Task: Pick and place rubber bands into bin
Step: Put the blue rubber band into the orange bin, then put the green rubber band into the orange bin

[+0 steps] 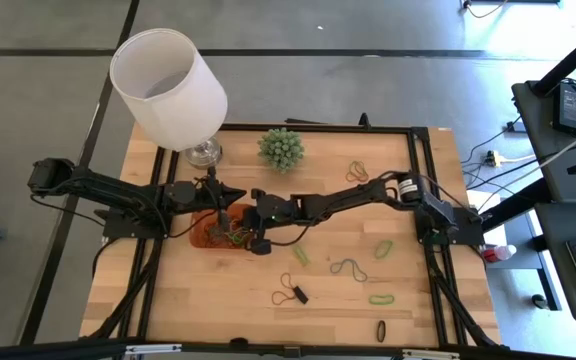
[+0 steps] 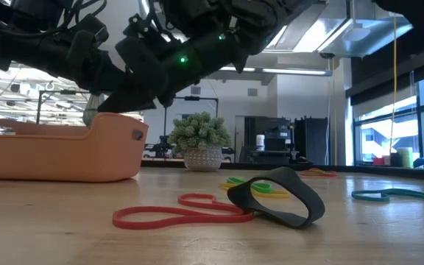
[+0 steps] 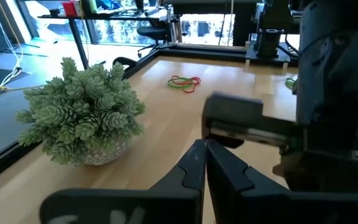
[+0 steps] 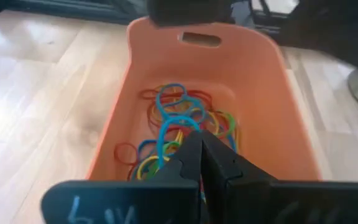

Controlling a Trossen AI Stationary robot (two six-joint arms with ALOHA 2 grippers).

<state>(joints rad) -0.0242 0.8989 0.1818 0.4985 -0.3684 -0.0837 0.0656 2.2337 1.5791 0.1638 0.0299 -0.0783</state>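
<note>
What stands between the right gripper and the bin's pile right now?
Nothing visible. The right gripper, fingers shut, points straight into the bin over the rubber bands. The left gripper, also shut, hangs beside it over the bin.

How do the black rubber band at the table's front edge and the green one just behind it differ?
Colour: the black band is black, while the green band is bright green.
Pose: in the high view the black band points toward the table's front edge as a narrow loop; the green band, from above, looks to lie flat as a long oval.
Build: the black one looks wider and stiffer.
Both lie loose on the table, outside the bin.
</note>
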